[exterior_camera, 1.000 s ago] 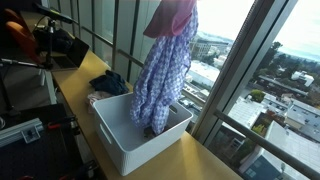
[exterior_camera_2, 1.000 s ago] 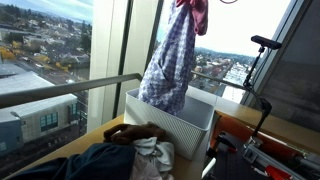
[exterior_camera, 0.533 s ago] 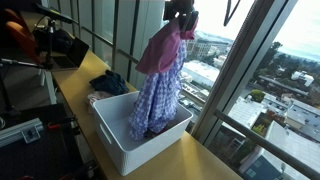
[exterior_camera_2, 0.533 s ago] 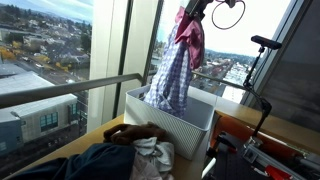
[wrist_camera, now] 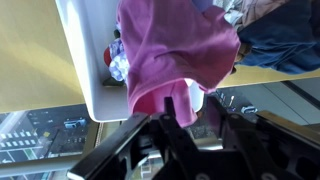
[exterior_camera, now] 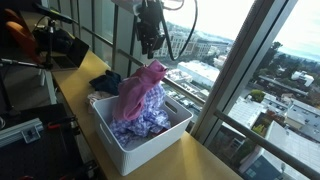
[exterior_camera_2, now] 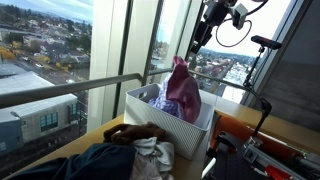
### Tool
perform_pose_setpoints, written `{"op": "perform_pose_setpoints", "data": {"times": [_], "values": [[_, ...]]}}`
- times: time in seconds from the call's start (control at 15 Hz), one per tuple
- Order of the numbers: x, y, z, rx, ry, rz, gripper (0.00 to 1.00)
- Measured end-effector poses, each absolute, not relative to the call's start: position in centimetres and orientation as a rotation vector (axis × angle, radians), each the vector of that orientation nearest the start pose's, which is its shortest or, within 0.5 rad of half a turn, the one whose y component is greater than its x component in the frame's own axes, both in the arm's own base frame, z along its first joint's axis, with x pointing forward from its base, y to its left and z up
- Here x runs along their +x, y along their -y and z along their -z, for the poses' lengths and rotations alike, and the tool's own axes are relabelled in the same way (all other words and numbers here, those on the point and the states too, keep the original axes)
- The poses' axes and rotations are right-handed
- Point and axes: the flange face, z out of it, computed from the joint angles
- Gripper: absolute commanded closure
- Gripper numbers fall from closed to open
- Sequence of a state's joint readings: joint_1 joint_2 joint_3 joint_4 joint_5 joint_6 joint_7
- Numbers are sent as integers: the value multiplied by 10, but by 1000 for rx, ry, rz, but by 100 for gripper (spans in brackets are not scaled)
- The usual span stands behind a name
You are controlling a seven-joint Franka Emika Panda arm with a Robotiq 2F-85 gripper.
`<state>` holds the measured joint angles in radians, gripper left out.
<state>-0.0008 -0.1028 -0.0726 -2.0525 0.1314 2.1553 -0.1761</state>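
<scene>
Pink cloth (exterior_camera: 140,85) sits heaped in the white bin (exterior_camera: 120,142) on the table (exterior_camera: 205,160), over plaid fabric (exterior_camera: 150,122). The tool (exterior_camera: 150,47) hangs just above its peak. It stands open and doesn't pinch the tip; can't tell exactly how wide. Danger: a fold snagging a finger and trailing over the rim. The arm reaches in from above, wrist pointing straight down.

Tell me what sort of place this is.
Probably an upper floor of an office or lab building. Tall windows look down on city rooftops, a wooden counter along the glass carries a white bin of clothes, and dark equipment stands at one end.
</scene>
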Motion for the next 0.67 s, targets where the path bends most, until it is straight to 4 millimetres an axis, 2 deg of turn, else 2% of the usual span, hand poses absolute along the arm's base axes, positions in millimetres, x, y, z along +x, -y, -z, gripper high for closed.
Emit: {"op": "perform_pose_setpoints", "data": {"times": [0.27,0.47,0.67], "values": [[514,29,-511,-3043,100,464,2],[493,14,-524,-3031,138,546,0],[475,-27,-521,-3006,239,621,0]]}}
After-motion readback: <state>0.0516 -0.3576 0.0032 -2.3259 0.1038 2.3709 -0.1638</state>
